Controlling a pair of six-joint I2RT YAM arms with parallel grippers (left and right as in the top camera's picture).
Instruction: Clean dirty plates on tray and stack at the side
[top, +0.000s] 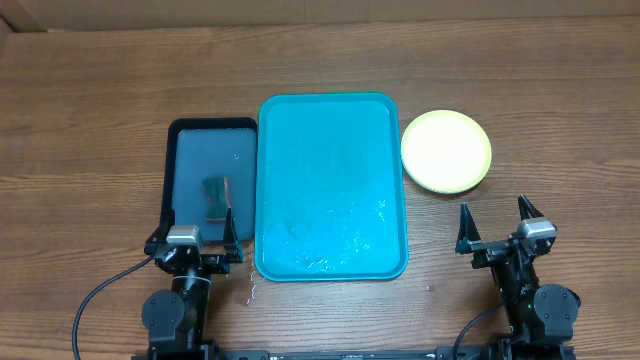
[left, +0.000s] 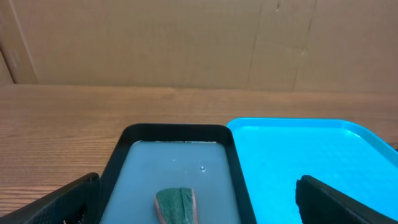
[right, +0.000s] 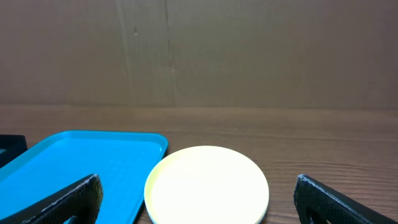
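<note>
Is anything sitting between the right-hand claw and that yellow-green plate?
Nothing visible. The open right gripper faces the yellow-green plate with only bare table between them; the turquoise tray lies off to the side.

I see large tray (top: 332, 185) mid-table | small tray (top: 210, 150) right against its left side | sponge (top: 217, 198) in small tray, near end | plates (top: 446, 150) on table just right of large tray's far corner | left gripper (top: 195, 232) over small tray's near edge | right gripper (top: 493, 208) before plates, apart

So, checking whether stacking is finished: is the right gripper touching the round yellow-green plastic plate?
Apart. The overhead view shows bare wood between the open right gripper and the yellow-green plate.
</note>
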